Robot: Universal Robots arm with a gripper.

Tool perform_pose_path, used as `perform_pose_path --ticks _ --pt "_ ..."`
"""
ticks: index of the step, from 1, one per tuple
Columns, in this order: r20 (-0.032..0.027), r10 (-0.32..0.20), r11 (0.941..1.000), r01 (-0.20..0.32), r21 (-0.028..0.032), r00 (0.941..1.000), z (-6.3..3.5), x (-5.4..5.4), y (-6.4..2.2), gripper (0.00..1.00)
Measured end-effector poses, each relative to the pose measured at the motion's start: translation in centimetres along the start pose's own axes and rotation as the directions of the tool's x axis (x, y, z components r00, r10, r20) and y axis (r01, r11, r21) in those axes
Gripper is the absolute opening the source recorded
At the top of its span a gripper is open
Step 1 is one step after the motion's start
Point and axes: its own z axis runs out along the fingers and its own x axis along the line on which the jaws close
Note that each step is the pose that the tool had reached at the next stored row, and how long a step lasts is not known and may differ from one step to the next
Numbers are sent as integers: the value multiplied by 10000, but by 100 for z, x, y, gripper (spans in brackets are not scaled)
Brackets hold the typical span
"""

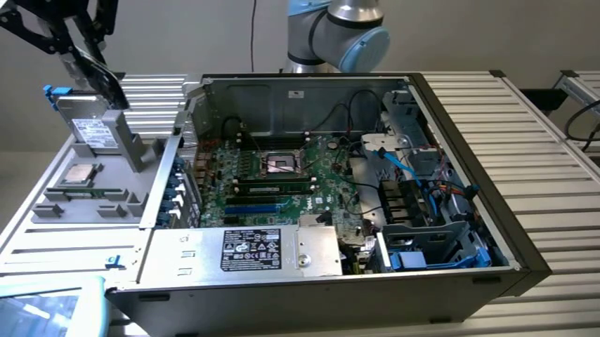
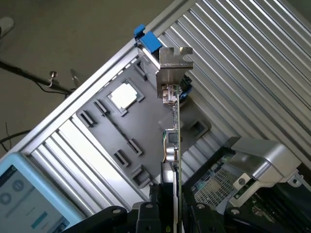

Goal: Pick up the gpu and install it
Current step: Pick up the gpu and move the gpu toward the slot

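Observation:
My gripper hangs high at the exterior view's left, above the grey parts tray, and is shut on the gpu. In the wrist view the gpu is seen edge-on, gripped between my fingers, with its silver end bracket pointing away from the gripper. The card is lifted clear of the tray. The open computer case with its green motherboard lies to the exterior view's right of the gripper.
A silver hard drive with a white label leans up in the tray, and a processor chip lies beside it. A power supply sits at the case's front. A screen device lies by the tray's corner. Ribbed metal tabletop surrounds the case.

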Motion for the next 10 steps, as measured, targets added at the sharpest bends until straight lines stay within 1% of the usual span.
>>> perform_pose_path --ticks 2,5,8,10 --pt "-22 -364 9993 364 -6 9993 1 -1 -1 28" --pt "-56 -902 9959 902 -15 9959 3 -3 -4 28" --pt "-90 -1437 9896 1437 -26 9896 5 -5 -6 28" --pt "-111 -1807 9835 1807 -35 9835 7 -6 -7 28"
